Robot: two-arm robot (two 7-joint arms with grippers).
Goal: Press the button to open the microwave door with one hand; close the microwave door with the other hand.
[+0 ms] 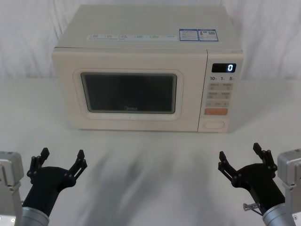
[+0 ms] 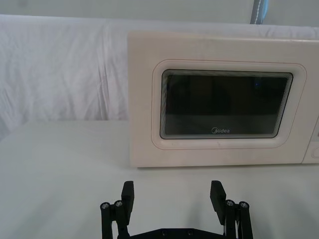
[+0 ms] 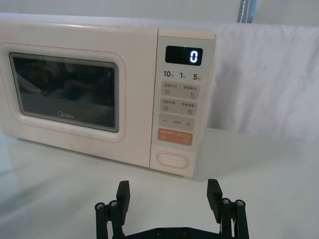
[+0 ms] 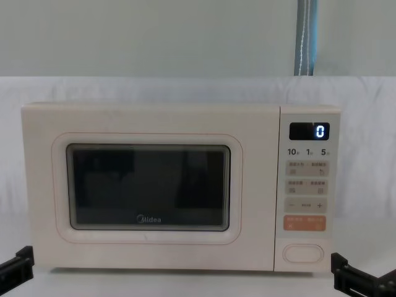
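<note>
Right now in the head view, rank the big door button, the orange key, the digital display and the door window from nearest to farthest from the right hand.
From the right hand, open at the lower right:
1. The button, bottom of the control panel.
2. The orange key, just above it.
3. The display, top of the panel.
4. The door window, off to the left.

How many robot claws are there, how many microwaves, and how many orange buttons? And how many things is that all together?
Black claws: 2, the left claw and the right claw, both open and low in front of the microwave.
Microwaves: 1, the cream microwave with its microwave door shut.
Orange buttons: 1, the orange key just above the button.
Total: 4
</note>
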